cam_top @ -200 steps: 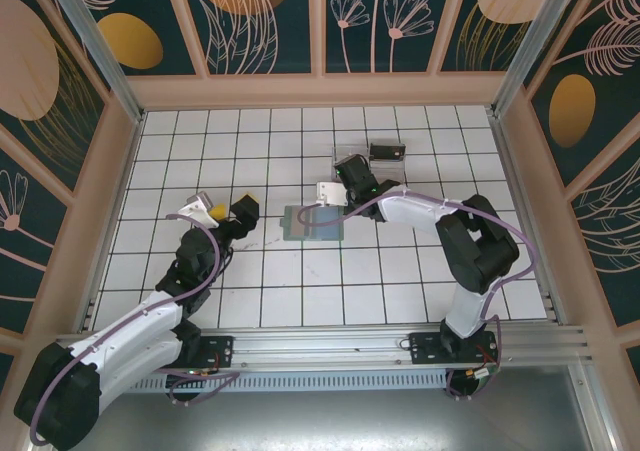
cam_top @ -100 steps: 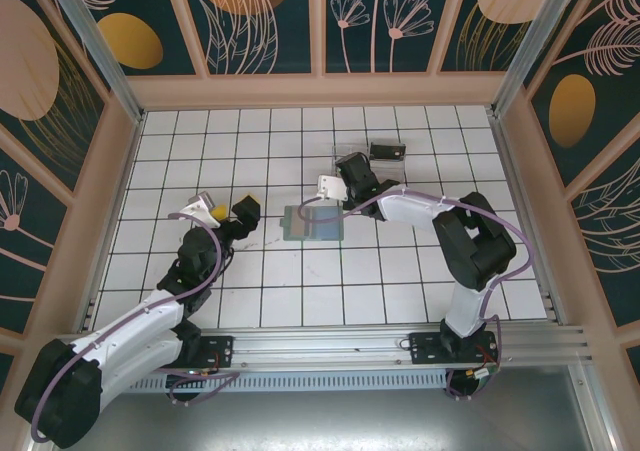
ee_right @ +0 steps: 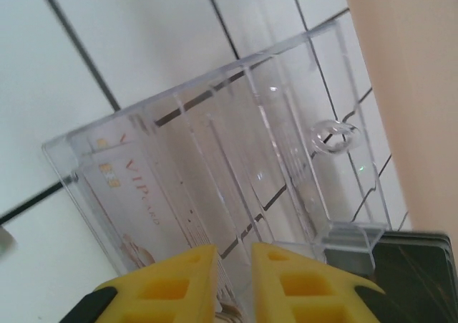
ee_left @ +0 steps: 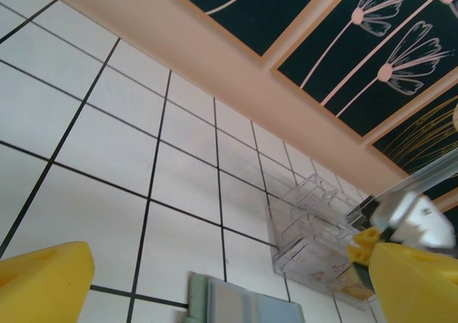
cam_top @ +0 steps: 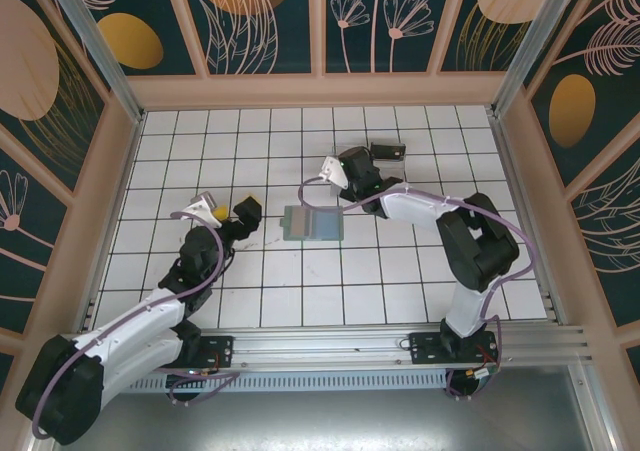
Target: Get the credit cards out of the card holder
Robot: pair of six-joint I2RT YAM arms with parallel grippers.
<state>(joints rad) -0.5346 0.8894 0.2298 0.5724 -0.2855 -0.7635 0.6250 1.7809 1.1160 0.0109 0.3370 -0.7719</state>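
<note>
White-tiled desk (cam_top: 300, 291), floral walls. Card holder (cam_top: 312, 223) lying open near desk centre, long axis running left edge to right edge. Left pincer (ee_left: 229, 258) gaping wide beside its left end. Right pincer (ee_right: 234, 255) hovering over clear tray (ee_right: 272, 122) nearer far edge, fingers almost meeting; whether it is gripping anything cannot be told.

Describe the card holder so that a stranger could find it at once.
Start at the white tiled table. Near its middle lies the card holder. It is flat, grey-green and opaque, unlike the clear tray and the black box farther back.
</note>
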